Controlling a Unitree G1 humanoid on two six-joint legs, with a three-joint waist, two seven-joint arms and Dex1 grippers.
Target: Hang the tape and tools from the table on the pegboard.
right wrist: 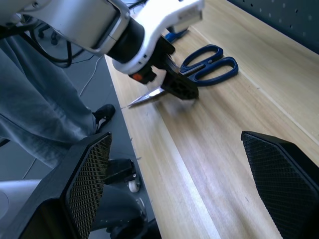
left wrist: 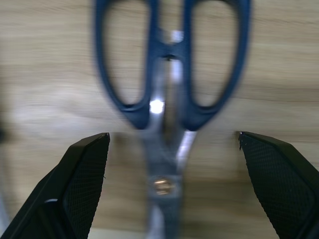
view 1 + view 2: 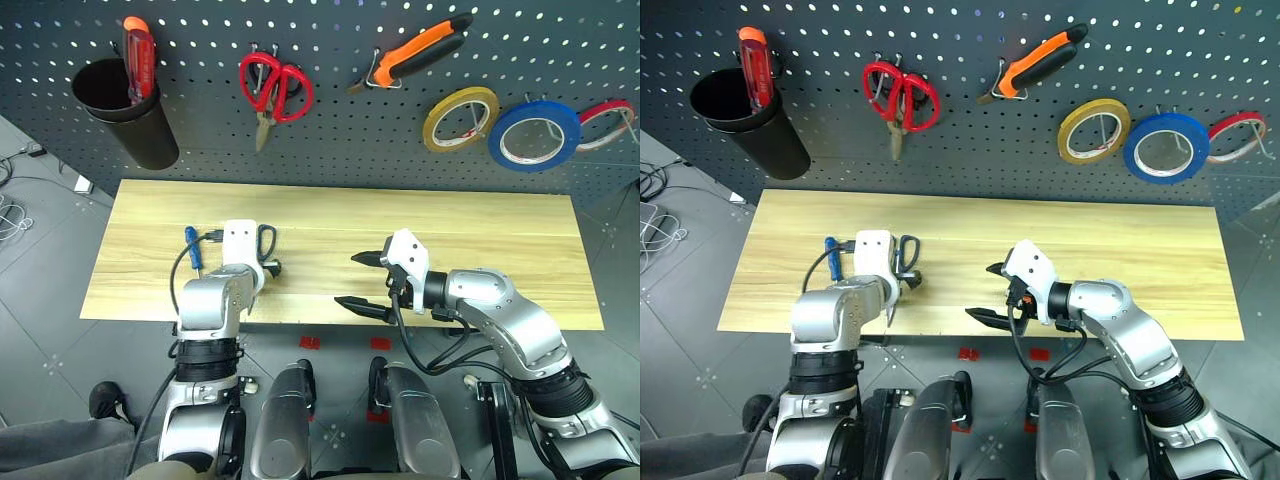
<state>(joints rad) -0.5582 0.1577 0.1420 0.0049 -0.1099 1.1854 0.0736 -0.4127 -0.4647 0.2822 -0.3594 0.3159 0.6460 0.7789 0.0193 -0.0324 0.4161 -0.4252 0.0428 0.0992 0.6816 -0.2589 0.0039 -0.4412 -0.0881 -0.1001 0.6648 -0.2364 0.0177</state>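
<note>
The dark blue-handled scissors [image 2: 141, 112] lie on the light wood table [image 3: 480, 240] near its front left. My left gripper [image 2: 173, 134] hangs open just above them, one finger on each side of the blades near the pivot. A small blue-handled screwdriver [image 3: 192, 245] lies just to the left of the scissors. My right gripper [image 3: 347, 280] is open and empty above the table's front middle, pointing left. On the pegboard [image 3: 340, 150] hang the orange-and-black pliers [image 3: 425, 50] and the yellow tape [image 3: 428, 125].
Also on the pegboard are a black cup [image 3: 130, 110] holding a red screwdriver [image 3: 138, 60], red scissors [image 3: 275, 88], a blue tape ring [image 3: 497, 140] and a red tape ring [image 3: 610, 108]. A person's leg [image 1: 30, 114] stands by the table's front left.
</note>
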